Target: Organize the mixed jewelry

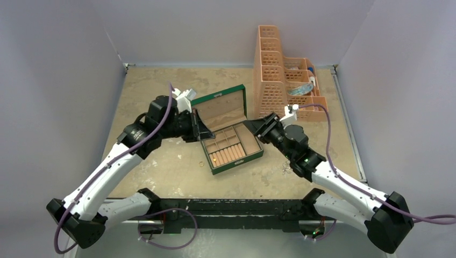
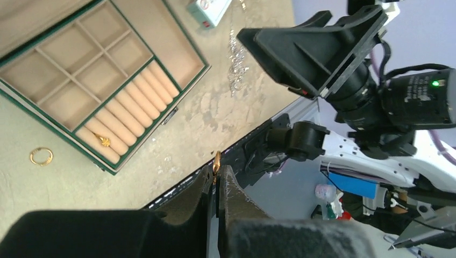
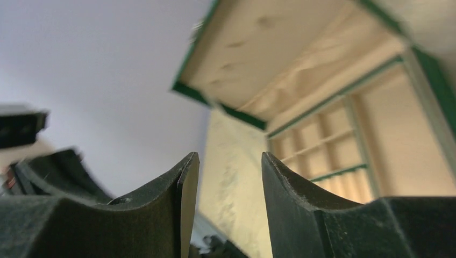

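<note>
My left fingers point(image 2: 239, 196) pinch a small gold piece point(image 2: 216, 160); the ring rolls point(image 2: 129, 115) of the green box point(image 2: 161, 121) lie toward the frame's upper left. My right fingers point(image 3: 161, 215) stand spread, empty.

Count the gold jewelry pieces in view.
4: a loose ring on the table beside the green box, a small piece in the box's ring rolls, a third piece pinched in the left gripper, and a fourth beside the small white-and-teal box. Others may be hidden.
</note>
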`<state>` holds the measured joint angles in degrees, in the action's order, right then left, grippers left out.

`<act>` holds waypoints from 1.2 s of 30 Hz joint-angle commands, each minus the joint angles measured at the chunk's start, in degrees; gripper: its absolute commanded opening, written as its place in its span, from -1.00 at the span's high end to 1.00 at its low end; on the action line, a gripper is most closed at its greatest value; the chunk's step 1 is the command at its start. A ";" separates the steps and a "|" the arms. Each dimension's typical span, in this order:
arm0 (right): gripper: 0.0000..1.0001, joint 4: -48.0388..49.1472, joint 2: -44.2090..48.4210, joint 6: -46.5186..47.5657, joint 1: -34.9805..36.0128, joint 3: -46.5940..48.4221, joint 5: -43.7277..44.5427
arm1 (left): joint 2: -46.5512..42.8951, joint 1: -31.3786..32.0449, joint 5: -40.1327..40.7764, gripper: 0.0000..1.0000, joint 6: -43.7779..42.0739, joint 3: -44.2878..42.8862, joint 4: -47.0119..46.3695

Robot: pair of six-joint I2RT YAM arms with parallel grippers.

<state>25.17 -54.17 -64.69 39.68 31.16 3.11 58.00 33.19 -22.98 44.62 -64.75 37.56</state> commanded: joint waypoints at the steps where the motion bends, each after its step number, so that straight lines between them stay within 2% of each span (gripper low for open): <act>1: 0.02 -15.49 4.77 -1.97 -0.08 2.51 18.12 | 3.73 6.78 10.83 1.00 4.08 -0.03 2.96; 4: 0.03 -16.67 7.74 -2.12 -0.17 1.20 20.59 | 8.29 11.56 16.26 1.00 7.63 -0.55 4.26; 10: 0.03 -20.49 9.43 -2.10 -0.14 1.54 23.54 | 18.74 15.93 22.73 1.00 14.57 -2.19 8.60; 14: 0.03 -21.80 9.43 -1.50 -0.22 1.76 24.45 | 24.26 17.41 25.34 1.00 16.25 -3.28 10.68; 23: 0.03 -21.61 8.76 -0.65 -0.19 1.45 24.60 | 32.06 18.40 30.90 1.00 19.97 -6.26 14.40; 36: 0.03 -19.56 5.15 0.85 -0.14 1.71 22.48 | 36.53 18.47 35.25 1.00 22.22 -9.64 17.55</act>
<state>3.25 -48.36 -64.86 39.68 31.16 24.75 93.86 51.46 9.28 65.25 -71.44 53.06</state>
